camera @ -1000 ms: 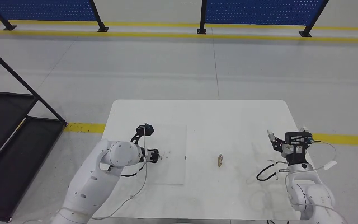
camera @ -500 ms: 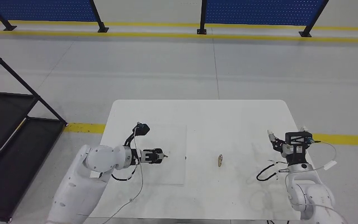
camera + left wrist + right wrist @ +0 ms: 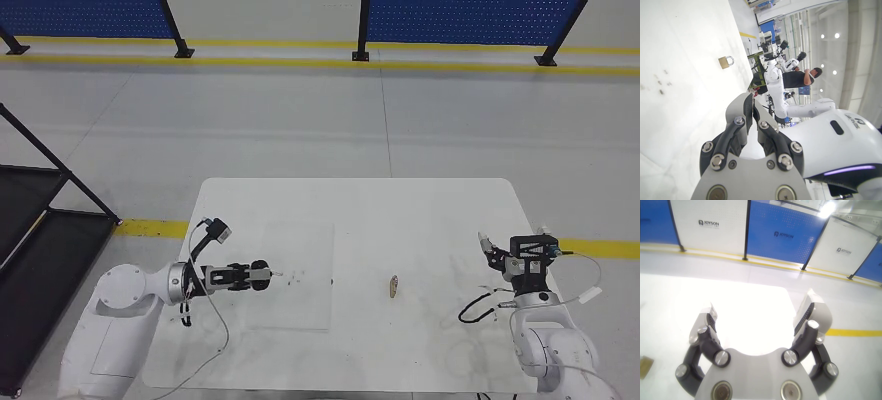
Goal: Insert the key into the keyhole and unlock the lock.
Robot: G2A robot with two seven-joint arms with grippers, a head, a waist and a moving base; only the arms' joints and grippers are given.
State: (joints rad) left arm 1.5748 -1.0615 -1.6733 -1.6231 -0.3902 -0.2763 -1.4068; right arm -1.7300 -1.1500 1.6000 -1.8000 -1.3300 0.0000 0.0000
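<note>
The left wrist view shows what the top view cannot: the left gripper (image 3: 752, 97) pinched shut on the thin key (image 3: 753, 107), its arm stretched level at the frame's left, pointing towards the padlock (image 3: 393, 286) lying right of centre on the table (image 3: 430, 210). The right gripper (image 3: 761, 308) hangs wide open and empty at the table's right edge
</note>
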